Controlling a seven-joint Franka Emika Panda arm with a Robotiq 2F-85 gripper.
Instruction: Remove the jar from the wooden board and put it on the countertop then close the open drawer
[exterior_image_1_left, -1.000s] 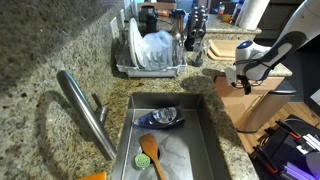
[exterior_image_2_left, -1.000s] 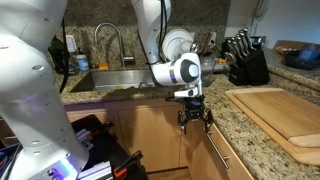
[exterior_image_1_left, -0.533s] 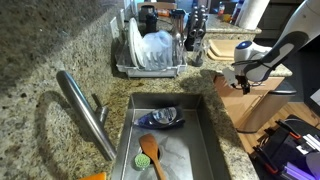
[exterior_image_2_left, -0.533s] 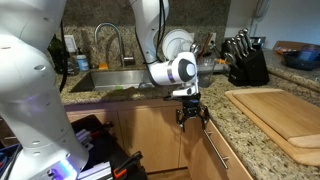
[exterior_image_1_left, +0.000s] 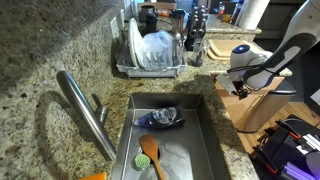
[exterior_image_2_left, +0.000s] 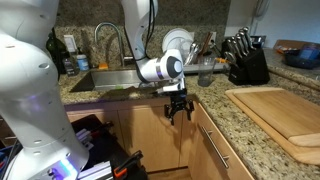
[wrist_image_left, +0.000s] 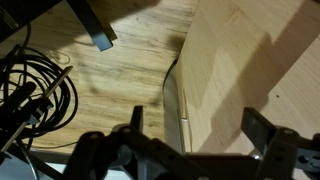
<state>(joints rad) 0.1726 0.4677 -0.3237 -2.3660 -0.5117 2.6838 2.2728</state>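
The light wooden board (exterior_image_2_left: 275, 112) lies bare on the speckled granite countertop (exterior_image_2_left: 215, 100); it also shows in an exterior view (exterior_image_1_left: 225, 48). A small greyish jar (exterior_image_2_left: 205, 72) stands on the countertop between the dish rack and the knife block, also seen in an exterior view (exterior_image_1_left: 196, 52). My gripper (exterior_image_2_left: 177, 112) hangs open and empty below the counter edge, in front of the wooden cabinet front (exterior_image_2_left: 215, 150). It also shows in an exterior view (exterior_image_1_left: 240, 88). In the wrist view the open fingers (wrist_image_left: 198, 125) frame a pale wood panel (wrist_image_left: 240, 70) edge. No drawer stands visibly open.
A steel sink (exterior_image_1_left: 170, 135) holds a blue bottle and a wooden spatula. A dish rack (exterior_image_1_left: 150, 55) with a white plate, a knife block (exterior_image_2_left: 245, 62) and a paper-towel roll (exterior_image_1_left: 255, 12) stand on the counter. Cables lie on the floor.
My gripper has moved sideways along the cabinet front toward the sink. It stays open and empty.
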